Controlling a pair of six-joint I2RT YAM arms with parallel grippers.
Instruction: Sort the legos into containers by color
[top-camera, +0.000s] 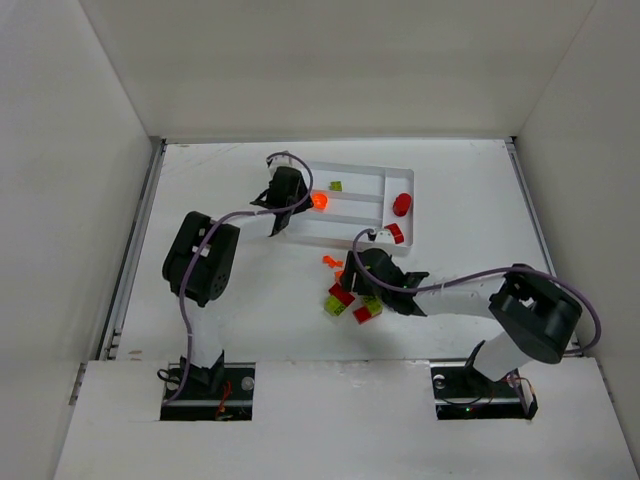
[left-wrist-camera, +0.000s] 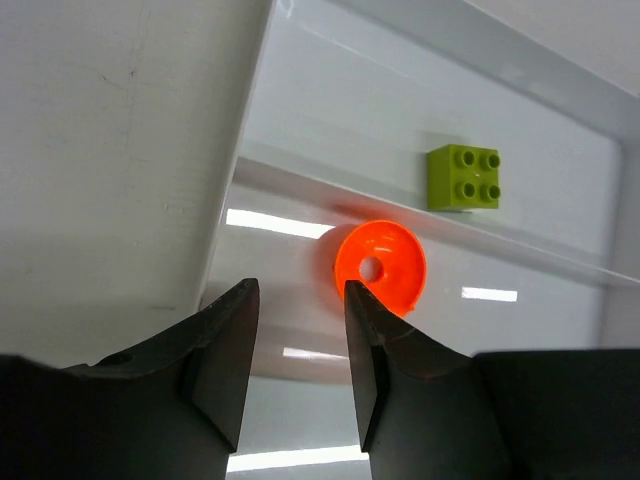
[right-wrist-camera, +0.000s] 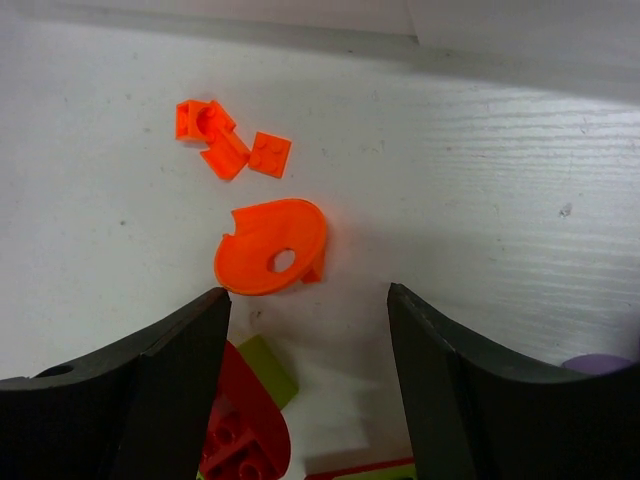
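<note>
Standing parted with nothing between them, the jaws of the left gripper (left-wrist-camera: 300, 290) are released over the left end of the middle long slot of the white tray (top-camera: 360, 167). Just beyond the right-hand fingertip, an orange ring (left-wrist-camera: 395, 255) lies flat on the floor of that slot, clear of both jaws. In the next slot, toward the far edge of the table (top-camera: 470, 200), a green brick (left-wrist-camera: 464, 178) sits studs up beside the divider. At the tray's right end, the crosswise slot holds a red round piece (top-camera: 402, 204). A red brick (top-camera: 396, 233) lies by the tray's near right corner; which slot holds it cannot be told.

The jaws of the right gripper (right-wrist-camera: 307, 295) are spread wide and empty above the bare table. Directly ahead of them rests an orange disc (right-wrist-camera: 270, 235) with a hole through it, and beyond that a cluster of small orange bricks (right-wrist-camera: 230, 140). Beside the left-hand jaw lie a red piece (right-wrist-camera: 245, 420) and a green piece (right-wrist-camera: 268, 368). A purple piece (right-wrist-camera: 600, 365) shows at the edge of the other jaw, mostly hidden. This loose pile (top-camera: 345, 300) lies about mid-width on the table, between the tray and the near edge.
</note>
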